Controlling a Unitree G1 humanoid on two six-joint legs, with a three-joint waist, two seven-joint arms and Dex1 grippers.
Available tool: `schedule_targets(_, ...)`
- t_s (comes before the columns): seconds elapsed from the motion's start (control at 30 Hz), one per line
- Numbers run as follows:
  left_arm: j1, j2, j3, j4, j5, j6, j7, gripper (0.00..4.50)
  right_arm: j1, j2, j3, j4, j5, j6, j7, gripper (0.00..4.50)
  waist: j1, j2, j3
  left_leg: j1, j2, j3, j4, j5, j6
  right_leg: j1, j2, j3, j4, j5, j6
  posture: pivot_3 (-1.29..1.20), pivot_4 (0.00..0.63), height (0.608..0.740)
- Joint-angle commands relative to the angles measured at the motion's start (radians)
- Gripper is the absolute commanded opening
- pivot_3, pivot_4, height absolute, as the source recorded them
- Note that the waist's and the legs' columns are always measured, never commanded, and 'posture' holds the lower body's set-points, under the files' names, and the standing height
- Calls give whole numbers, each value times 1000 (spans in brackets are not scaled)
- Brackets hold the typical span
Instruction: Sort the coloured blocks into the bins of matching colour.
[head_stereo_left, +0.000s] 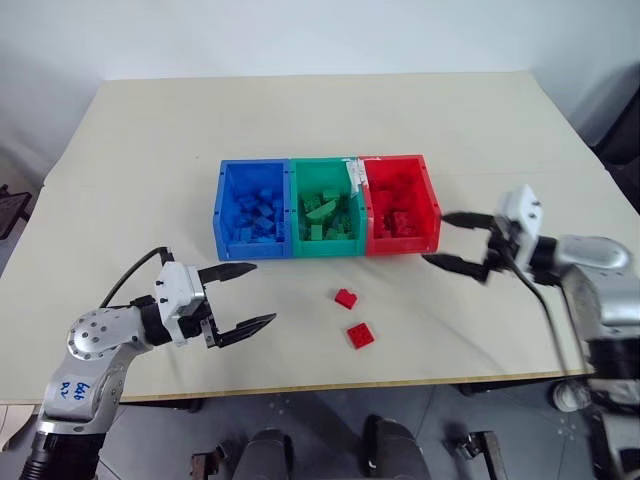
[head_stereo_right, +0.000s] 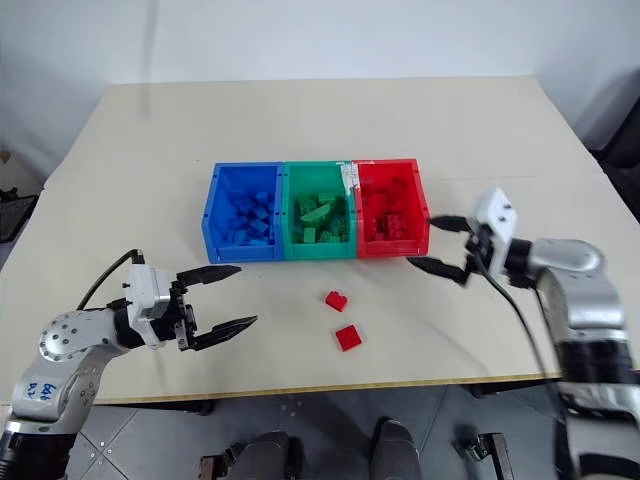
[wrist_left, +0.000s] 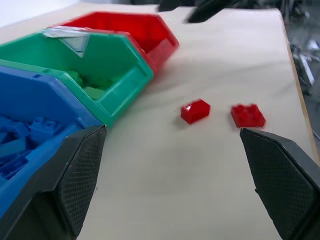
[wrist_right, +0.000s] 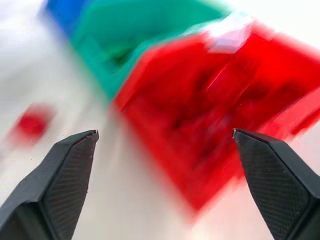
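You have two small red studded plastic bricks left on the counter, the smaller one (head_stereo_left: 345, 297) and the flatter square one (head_stereo_left: 360, 335) just beside it, both between the row of bins and the counter's near edge; the other red bricks lie in the red sloped-wall plastic bin (head_stereo_left: 430, 205), which sits joined to the green bin (head_stereo_left: 294, 205) and the blue bin (head_stereo_left: 221, 210) near the counter's middle. Your right end effector (head_stereo_left: 452, 240) stands wide open and empty, just off the red bin's outer wall; your left end effector (head_stereo_left: 240, 296) is equally spread, holding nothing, level, near the blue bin's front corner.

Mind the risks: the two bricks lie close, so a wide grasp may nudge one toward the near edge; a sweep by the right arm could clip the red bin and shift the whole row.

The left wrist view shows the studs on the loose brick nearer the edge plainly; the head views alone show both arms against the whole counter; the right wrist view is smeared.
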Motion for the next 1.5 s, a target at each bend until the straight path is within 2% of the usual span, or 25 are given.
schedule_targets(0.03,16,62,-54,-14,28,-46,-122,4500,99,-73,-51,-85,8,-52,62,4480,-3,0,0,1,0,0,0,0,0,0,0,0,0,0,0,0,150,740)
schedule_targets(0.17,6,38,-54,-11,2,-37,-107,4500,210,-113,-54,-122,-15,-120,99,4480,1,0,0,1,0,2,0,0,0,0,0,1,0,0,0,0,150,740)
schedule_targets(0.27,-3,21,-46,2,11,-47,-92,4500,236,-98,5,-219,-3,-89,107,4480,2,0,0,1,0,2,1,0,0,0,0,1,0,0,0,0,150,740)
schedule_targets(0.37,31,34,-30,-10,-8,-28,-105,4500,188,-50,131,-342,-19,1,71,4480,-5,0,0,2,1,1,1,0,0,0,0,1,1,0,0,0,150,740)
schedule_targets(0.5,64,37,-12,-31,-8,-17,-88,4500,111,11,286,-397,-81,82,31,4480,1,0,0,1,1,1,1,0,0,0,1,1,1,0,-1,0,150,740)
schedule_targets(0.6,99,36,10,-45,-3,-22,-71,4500,50,76,395,-364,-150,32,29,4480,7,0,0,0,1,0,2,0,0,0,1,1,0,0,-1,0,150,740)
schedule_targets(0.77,159,28,46,-83,-3,-19,-28,4500,-13,132,474,-246,-248,-59,22,4480,6,0,0,0,1,0,2,0,0,0,1,1,0,0,-1,0,150,740)
schedule_targets(0.87,198,24,54,-117,-1,-18,-7,4500,-45,142,496,-187,-274,-59,33,3872,1,0,0,1,1,0,1,0,0,0,1,1,0,0,-1,0,150,740)
schedule_targets(1.1,194,32,64,-114,5,-24,10,4500,-91,141,512,-159,-265,-48,92,1496,2,-1,0,1,1,0,1,0,0,0,1,1,1,0,-1,0,150,740)
schedule_targets(1.23,185,28,59,-108,10,-30,15,4500,-89,159,478,-178,-212,-4,82,1399,0,-1,0,1,1,0,1,0,0,0,1,1,1,0,-1,0,150,740)
schedule_targets(1.33,177,18,57,-110,2,-27,29,4500,-78,183,405,-213,-125,59,44,1399,1,-1,0,1,1,0,1,0,0,0,1,0,1,0,-1,0,150,740)
schedule_targets(1.4,156,4,59,-107,-10,-15,48,4500,-82,189,309,-236,-43,98,17,1399,3,-1,0,1,1,0,1,0,0,0,1,1,1,0,-1,0,150,740)
schedule_targets(1.5,115,-23,69,-98,-35,12,82,4500,-137,215,172,-211,33,175,-97,1399,3,-1,0,1,1,0,2,0,0,0,1,1,1,0,-1,0,150,740)
